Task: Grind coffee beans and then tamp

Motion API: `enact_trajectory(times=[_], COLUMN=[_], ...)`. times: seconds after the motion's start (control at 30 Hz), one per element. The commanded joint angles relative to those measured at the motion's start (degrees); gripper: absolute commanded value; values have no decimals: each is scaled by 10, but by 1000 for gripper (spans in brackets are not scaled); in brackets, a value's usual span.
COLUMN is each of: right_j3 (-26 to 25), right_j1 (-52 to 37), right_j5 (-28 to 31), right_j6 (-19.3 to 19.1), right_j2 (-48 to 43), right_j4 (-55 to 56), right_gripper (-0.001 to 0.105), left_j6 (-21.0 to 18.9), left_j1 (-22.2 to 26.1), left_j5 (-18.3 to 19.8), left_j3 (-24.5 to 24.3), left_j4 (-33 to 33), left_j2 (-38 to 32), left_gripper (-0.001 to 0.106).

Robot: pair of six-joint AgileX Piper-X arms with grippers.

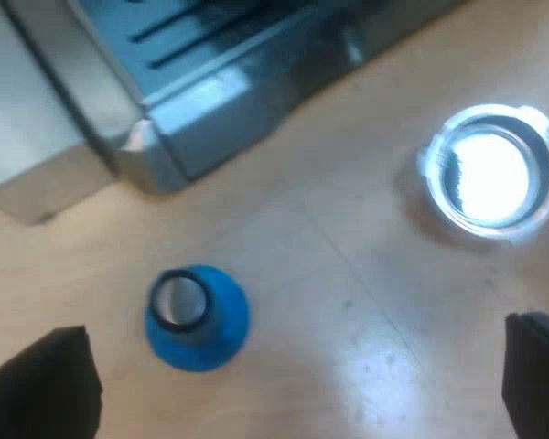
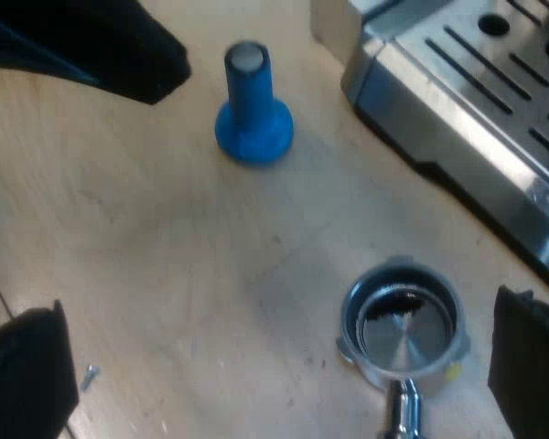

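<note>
Both left fingers (image 1: pixel 37 384) and right fingers (image 2: pixel 23 375) spread empty near upright blue tamper (image 1: pixel 197 315), shiny holder (image 1: pixel 491 174).

A pale wooden tabletop (image 2: pixel 210 274) carries everything. The espresso machine (image 2: pixel 467 101) sits on it, a blue tamper (image 2: pixel 252 105) stands upright near its base, and the metal holder (image 2: pixel 403 329) lies apart from both, basket upward. A small metal piece (image 2: pixel 90 373) lies loose on the wood.

A blue tamper (image 2: pixel 252 114) stands upright on its wide base on the wooden counter (image 2: pixel 183 265), near the espresso machine (image 2: pixel 476 101). The metal holder (image 2: pixel 403 325) lies loose before the machine's front, basket upward, apart from the tamper.
</note>
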Motion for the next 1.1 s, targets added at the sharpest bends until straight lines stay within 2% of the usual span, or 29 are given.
enact_trajectory(times=[0.03,0.07,0.13,0.33,0.53,0.67,0.9,1.1], right_j3=[-4,-4,-4,-4,-4,-4,-4,-4], right_j1=[0,0,0,0,0,0,0,0], right_j5=[6,6,6,6,6,6,6,6], right_j6=[-15,-17,-17,-17,-17,-17,-17,3], right_j2=[22,33,49,105,137,144,144,144], right_j4=[-45,-63,-87,-133,-150,-150,-151,-151], right_gripper=[93,93,93,93,93,93,93,93], left_j6=[0,22,37,76,76,76,76,76], left_j1=[29,61,80,107,107,107,107,107], left_j5=[5,32,42,44,44,40,38,38], left_j3=[-7,-6,-6,-6,-6,-6,-6,-6], left_j4=[3,4,4,2,-19,-49,-66,-89], left_j2=[0,7,16,65,121,192,269,321], left_gripper=[90,90,90,90,90,90,90,90])
